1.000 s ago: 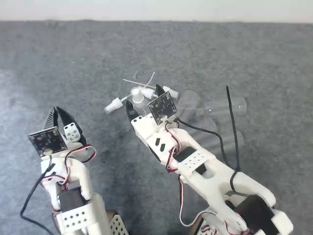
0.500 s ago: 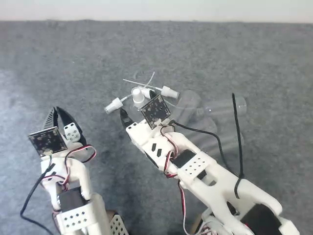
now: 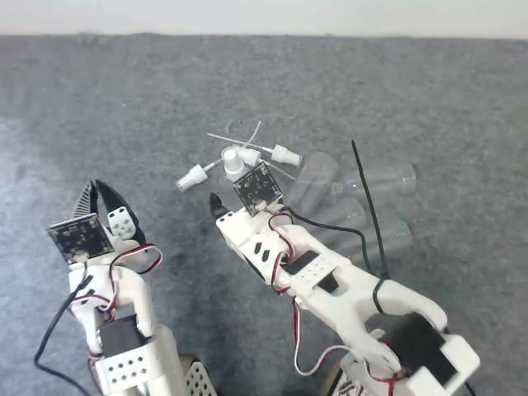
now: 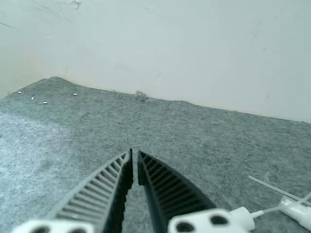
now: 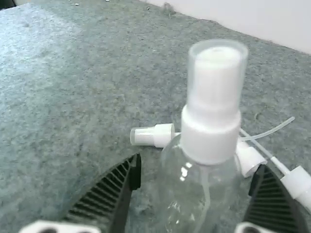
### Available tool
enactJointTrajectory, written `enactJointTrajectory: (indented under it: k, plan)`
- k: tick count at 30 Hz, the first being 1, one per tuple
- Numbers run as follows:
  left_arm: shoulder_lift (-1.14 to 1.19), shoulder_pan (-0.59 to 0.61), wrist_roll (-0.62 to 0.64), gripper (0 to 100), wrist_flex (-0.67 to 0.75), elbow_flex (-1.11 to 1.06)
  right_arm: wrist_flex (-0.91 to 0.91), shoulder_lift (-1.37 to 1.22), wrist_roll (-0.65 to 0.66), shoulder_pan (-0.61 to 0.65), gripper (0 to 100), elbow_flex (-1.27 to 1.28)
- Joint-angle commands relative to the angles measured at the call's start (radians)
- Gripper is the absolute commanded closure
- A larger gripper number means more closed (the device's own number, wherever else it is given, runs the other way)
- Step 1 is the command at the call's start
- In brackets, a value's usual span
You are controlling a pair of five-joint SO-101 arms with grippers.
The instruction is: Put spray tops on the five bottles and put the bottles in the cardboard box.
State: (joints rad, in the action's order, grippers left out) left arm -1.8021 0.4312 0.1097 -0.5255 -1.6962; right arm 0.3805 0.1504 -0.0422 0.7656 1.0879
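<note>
Standing on the grey tabletop (image 3: 429, 91), a clear plastic bottle (image 5: 206, 194) already wearing a white spray top (image 5: 214, 126) and clear cap sits between the wide-open jaws of the right gripper (image 5: 198, 167); neither jaw appears to touch it. The left gripper (image 4: 135, 155) hangs closed and empty, well apart. The empty, thin-walled bottle looks light, slick and easy to topple. The round body below the shoulder seems the safest hold, not the cap. Loose spray tops (image 3: 191, 176) lie near it. More bottles (image 3: 375, 179) lie on their sides, partly covered by the right arm, so their count is unclear. The standing bottle's base is cut off.
</note>
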Motion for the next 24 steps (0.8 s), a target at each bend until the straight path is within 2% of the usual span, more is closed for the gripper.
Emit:
enactJointTrajectory:
  k: [1,9,17,24]
  plan:
    - [-0.014,0.006,-0.008,99,-0.006,0.012,0.053,-0.012,-0.002,-0.024,66.5,-0.075]
    - [-0.014,0.006,-0.008,99,-0.006,0.012,0.07,-0.021,-0.002,-0.024,67.1,-0.075]
    - [-0.014,0.006,-0.008,99,-0.006,0.012,0.07,-0.019,0.0,-0.024,87.3,-0.074]
    - [-0.014,0.006,-0.008,99,-0.006,0.012,0.068,-0.015,0.0,-0.025,88.6,-0.071]
